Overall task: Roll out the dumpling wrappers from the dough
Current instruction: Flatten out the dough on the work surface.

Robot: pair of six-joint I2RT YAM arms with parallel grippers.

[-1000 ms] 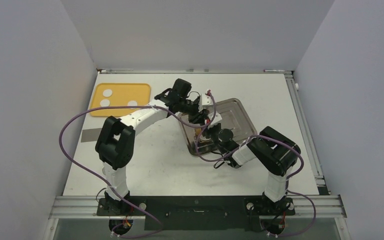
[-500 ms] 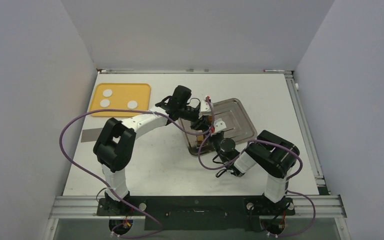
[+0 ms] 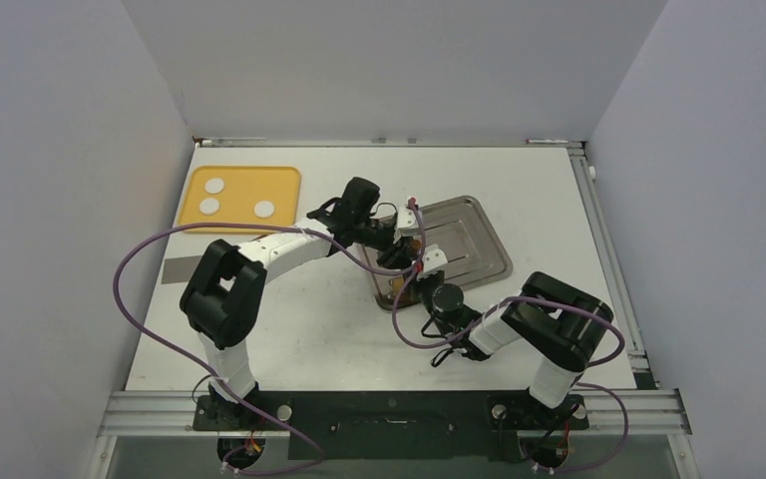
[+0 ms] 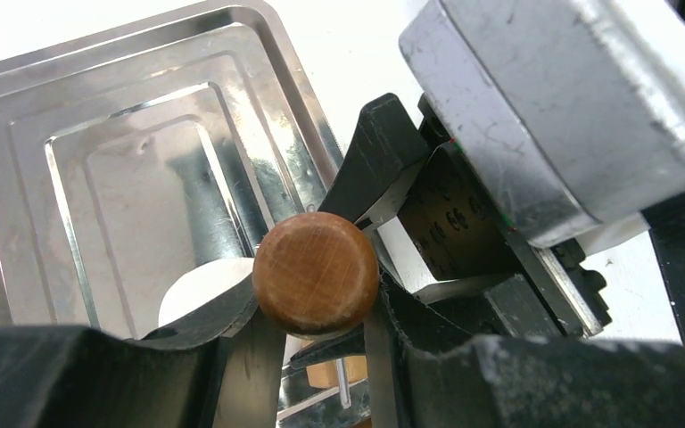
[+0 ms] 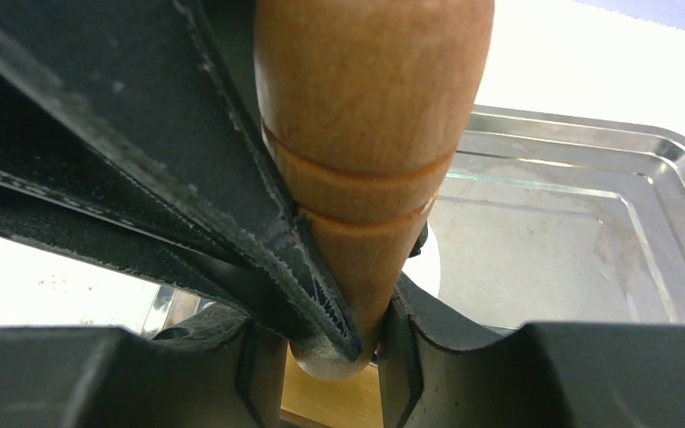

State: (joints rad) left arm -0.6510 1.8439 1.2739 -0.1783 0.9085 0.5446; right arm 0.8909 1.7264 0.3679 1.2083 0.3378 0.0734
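- Two grippers share one tool. The left gripper (image 4: 315, 308) and right gripper (image 5: 339, 349) are each clamped on a wooden handle of the rolling pin (image 5: 366, 116). Each wrist view shows wood pinched between its own fingers.
- Pin axis: it appears to stand roughly upright, with the left gripper higher on it and the right gripper lower. It stands over the left part of the metal tray (image 3: 481, 215). The gripper bodies hide most of it.
- The relation you need is this: the white dough piece (image 4: 187, 292) lies in the tray below the pin, just to the tray-interior side of the handles. I cannot tell whether the barrel touches it, or how flat it is.
- Both arms are equally near, so judge the next roll as a joint push across the pin's axis, toward the tray middle.
- Left arm: elbow raised over the table's left half, forearm stretched right to the tray's left edge.
- Right arm: folded tight, elbow out to the right, forearm pointing left toward the tray corner.
- Three dough rounds (image 3: 215, 186) sit on the yellow tray (image 3: 244, 180) at far left, well apart from both grippers.
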